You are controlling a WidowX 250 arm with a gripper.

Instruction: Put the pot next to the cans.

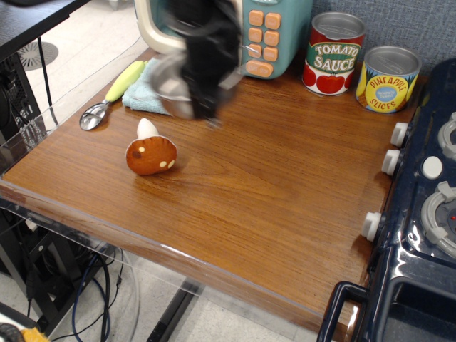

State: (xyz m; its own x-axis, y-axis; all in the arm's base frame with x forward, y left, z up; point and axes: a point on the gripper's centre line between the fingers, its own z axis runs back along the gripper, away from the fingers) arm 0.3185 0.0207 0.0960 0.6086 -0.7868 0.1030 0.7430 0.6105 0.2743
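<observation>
My gripper [203, 89] is blurred by motion in mid-air over the blue cloth, in front of the toy microwave. It is shut on the shiny steel pot [169, 87], which hangs above the table, its handle showing to the right. The two cans stand at the back right: the red-and-green Tomato Sauce can [333, 54] and the shorter yellow-and-blue Pineapple Slices can [387, 79]. The pot is well to the left of the cans.
A toy microwave [274, 32] stands at the back. A folded blue cloth [142, 89] lies under the pot. A spoon with a yellow-green handle [110, 94] lies at the left. A toy mushroom [151, 152] sits in front. A toy stove [427, 206] borders the right edge.
</observation>
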